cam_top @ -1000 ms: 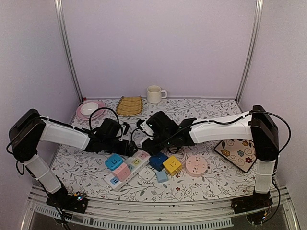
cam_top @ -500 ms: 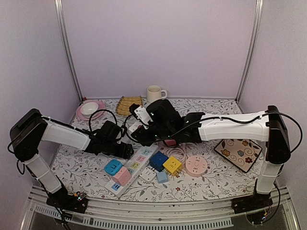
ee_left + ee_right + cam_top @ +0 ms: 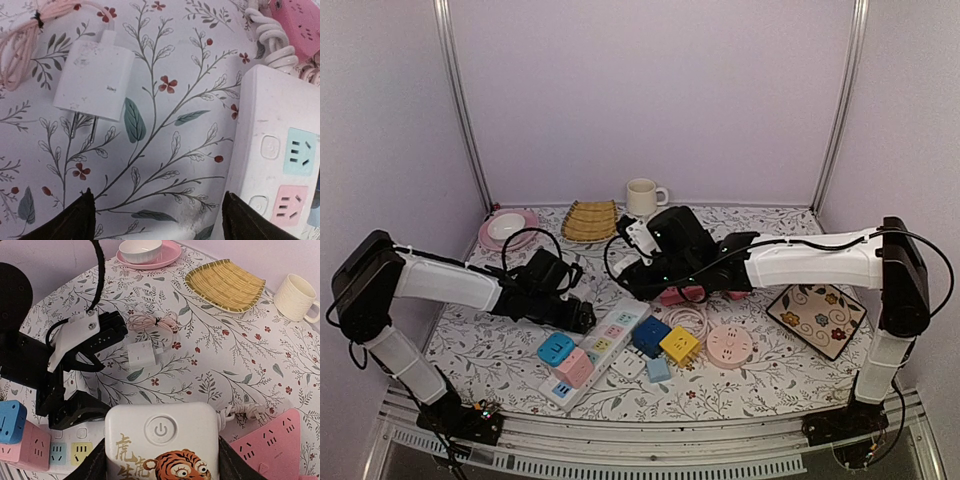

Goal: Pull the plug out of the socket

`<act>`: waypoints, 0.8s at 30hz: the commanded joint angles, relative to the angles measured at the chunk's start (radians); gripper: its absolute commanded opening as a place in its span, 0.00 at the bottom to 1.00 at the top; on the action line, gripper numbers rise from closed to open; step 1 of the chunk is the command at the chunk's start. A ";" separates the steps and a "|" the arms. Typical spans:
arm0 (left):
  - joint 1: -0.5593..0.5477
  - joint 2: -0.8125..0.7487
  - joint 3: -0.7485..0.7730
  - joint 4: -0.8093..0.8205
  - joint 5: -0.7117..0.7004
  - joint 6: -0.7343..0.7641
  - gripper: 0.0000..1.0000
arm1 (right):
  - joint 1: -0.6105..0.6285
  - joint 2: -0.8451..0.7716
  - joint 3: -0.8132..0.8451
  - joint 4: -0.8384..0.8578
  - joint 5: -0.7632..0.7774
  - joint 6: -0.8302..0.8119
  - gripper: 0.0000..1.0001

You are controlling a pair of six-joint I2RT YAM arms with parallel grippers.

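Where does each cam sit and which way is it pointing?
Top external: above and behind the bases, looking down on the table; left arm, right arm show.
Left wrist: faces down at white charger and power strip; open left gripper at bottom.
Right wrist: looks across the table over the tiger-print plug in the right gripper.
Shared: both wrist views show the charger.

High rear overview, close downward wrist views, sharing power strip (image 3: 260,110)
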 commanded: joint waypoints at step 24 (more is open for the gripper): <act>-0.061 -0.505 -0.079 -0.038 -0.012 -0.121 0.89 | -0.684 0.017 -0.314 0.303 -0.385 0.264 0.41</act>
